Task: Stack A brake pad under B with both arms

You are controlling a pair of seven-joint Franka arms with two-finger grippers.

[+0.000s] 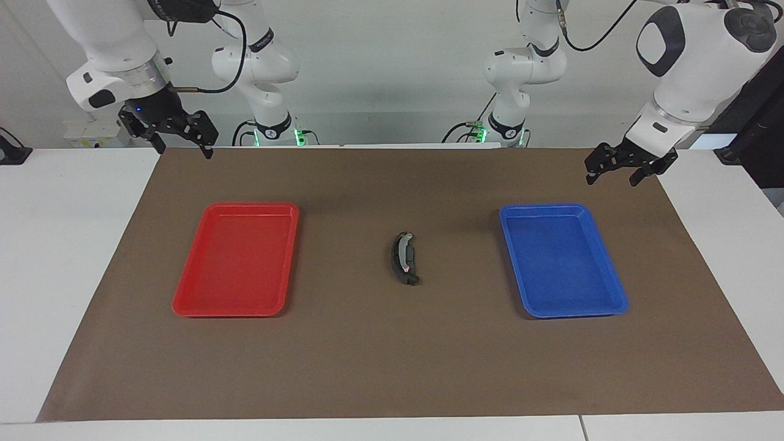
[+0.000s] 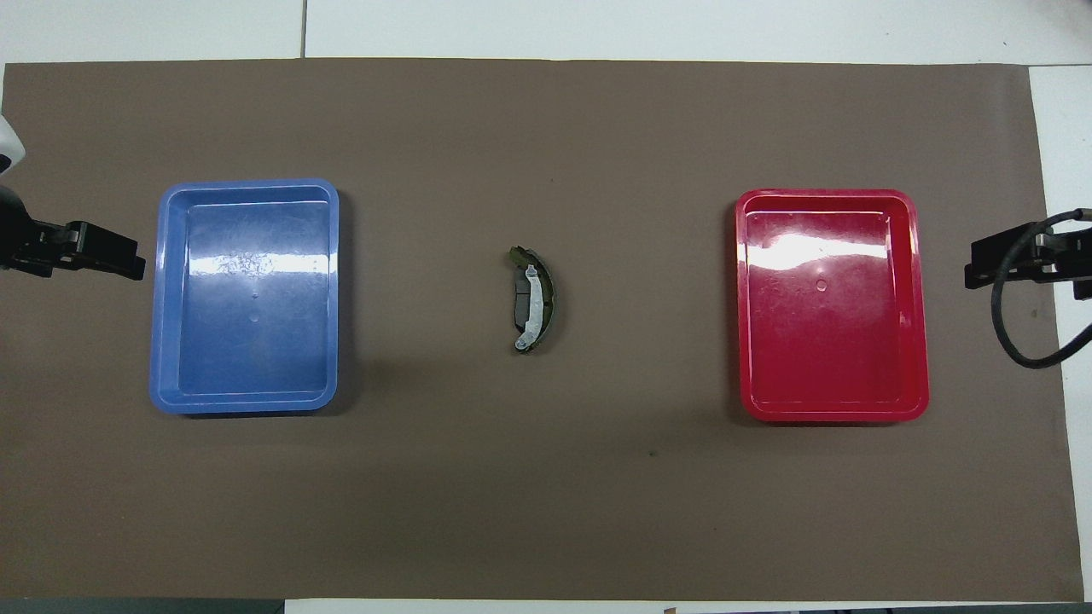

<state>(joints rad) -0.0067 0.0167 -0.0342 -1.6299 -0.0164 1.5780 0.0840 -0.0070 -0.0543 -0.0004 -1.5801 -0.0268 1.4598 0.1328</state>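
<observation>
B, the crescent piece with the silver strip, lies in the middle of the brown mat between the two trays. It also shows in the overhead view. The A brake pad, small and dark, lies beneath it, and only its edge shows inside B's curve. That edge also shows in the facing view. My left gripper hangs open and empty in the air over the mat's edge beside the blue tray, seen too in the overhead view. My right gripper hangs open and empty over the mat's edge beside the red tray, seen too in the overhead view.
An empty blue tray lies toward the left arm's end of the mat and shows from above as well. An empty red tray lies toward the right arm's end and shows from above as well. The brown mat covers most of the white table.
</observation>
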